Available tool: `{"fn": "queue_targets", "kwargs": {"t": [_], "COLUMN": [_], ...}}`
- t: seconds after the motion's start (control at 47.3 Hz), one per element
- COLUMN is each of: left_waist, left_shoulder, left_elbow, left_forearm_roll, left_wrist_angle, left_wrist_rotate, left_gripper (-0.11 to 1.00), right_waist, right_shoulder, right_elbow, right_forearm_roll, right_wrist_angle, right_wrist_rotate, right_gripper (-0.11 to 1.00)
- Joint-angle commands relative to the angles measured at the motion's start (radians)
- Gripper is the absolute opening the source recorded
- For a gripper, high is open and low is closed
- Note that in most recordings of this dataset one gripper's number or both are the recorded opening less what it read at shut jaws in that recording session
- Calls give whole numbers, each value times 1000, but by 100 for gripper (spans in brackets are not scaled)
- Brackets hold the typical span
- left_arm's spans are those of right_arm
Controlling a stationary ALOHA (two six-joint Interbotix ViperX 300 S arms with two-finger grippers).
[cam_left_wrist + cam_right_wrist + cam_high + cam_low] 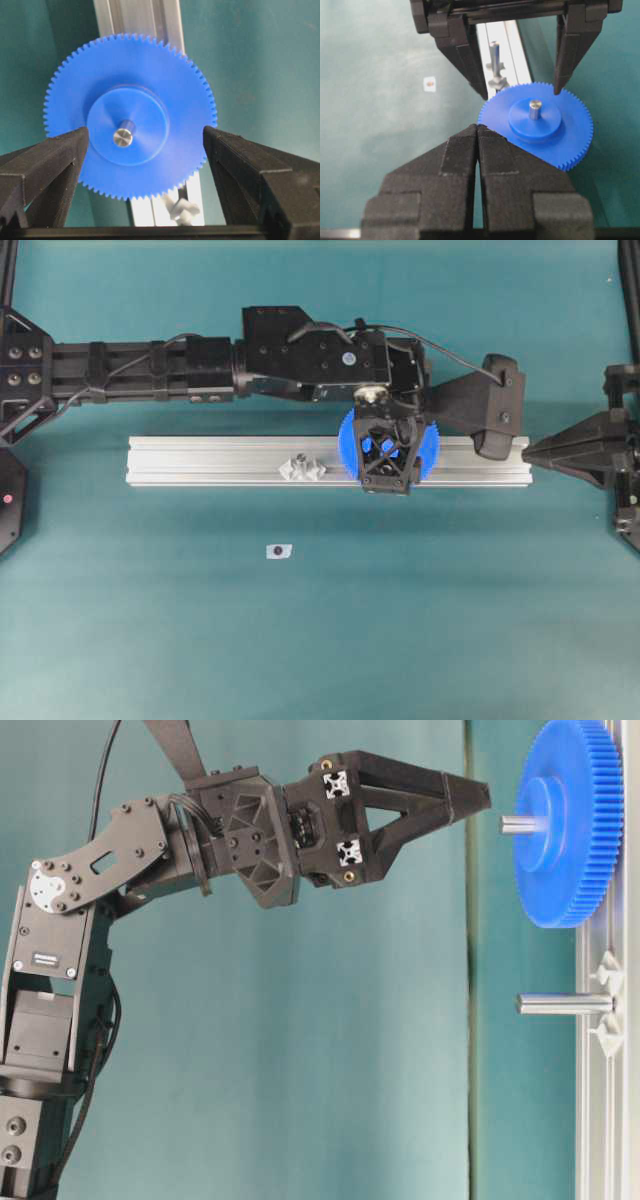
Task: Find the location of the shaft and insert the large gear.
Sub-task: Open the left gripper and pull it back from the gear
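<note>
Large gear (131, 132) is seated on shaft (122, 136) — pin tip seen thru hub. Left gripper (145, 145) is spread wide, nothing pinched; right gripper (477, 131) is pressed together.

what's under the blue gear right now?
The large gear sits on the aluminium rail, with a silvery pin poking up through its hub. The rail surface and the pin's base beneath the disc are covered, so its mount can't be seen.
</note>
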Motion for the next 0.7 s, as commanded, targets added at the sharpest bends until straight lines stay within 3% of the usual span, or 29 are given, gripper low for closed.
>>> {"fn": "queue_targets", "kwargs": {"t": [0.0, 0.676], "left_waist": [-2, 0], "left_shoulder": [-67, -129], "left_elbow": [-29, 5], "left_forearm_roll": [3, 3], "left_wrist_angle": [-3, -11], "left_wrist_rotate": [-2, -6], "left_gripper": [90, 90], "right_waist": [-2, -2], "right_shoulder": [3, 2], "right_elbow": [-9, -9], "right_forearm_roll": [2, 2], "right_wrist_angle": [-5, -5], "right_wrist_rotate": [11, 11], "right_gripper": [0, 0]}}
